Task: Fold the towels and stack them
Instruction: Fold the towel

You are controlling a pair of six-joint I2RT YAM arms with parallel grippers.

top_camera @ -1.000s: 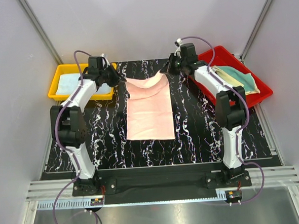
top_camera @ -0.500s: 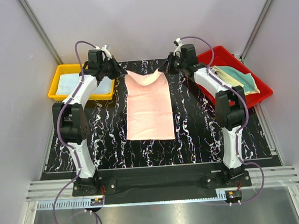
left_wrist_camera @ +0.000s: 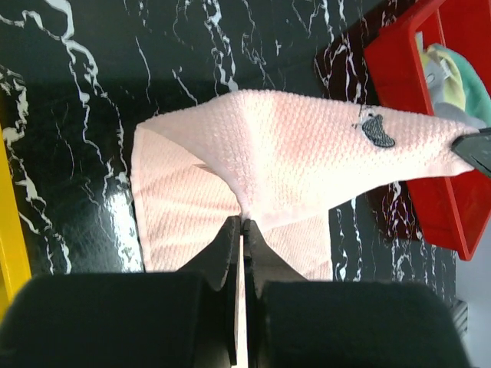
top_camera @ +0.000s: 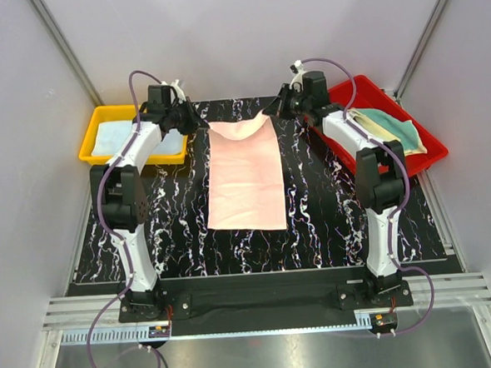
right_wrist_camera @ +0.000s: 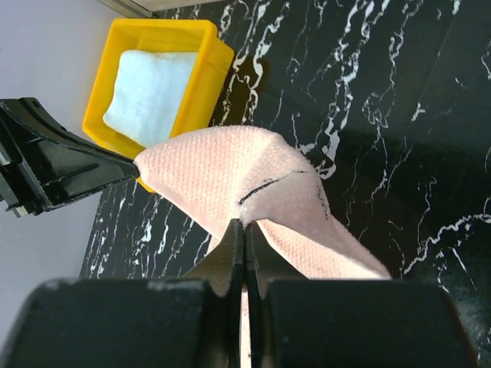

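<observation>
The left gripper is pinching the far left corner of the pink towel, its jaws pressed together on the cloth. The right gripper is clamping the far right corner the same way. The two are holding the towel's far edge up off the table, and the cloth is sagging in a shallow fold between them. A small dark mark is showing on the raised part near the right gripper. From that edge the rest of the pink towel is lying flat down the middle of the black marbled table, reaching toward the arm bases.

Just left of the left gripper, a yellow bin is sitting at the table's far left corner, and a folded blue towel is resting inside it. On the far right a red bin is holding a teal towel that is lying over other cloths.
</observation>
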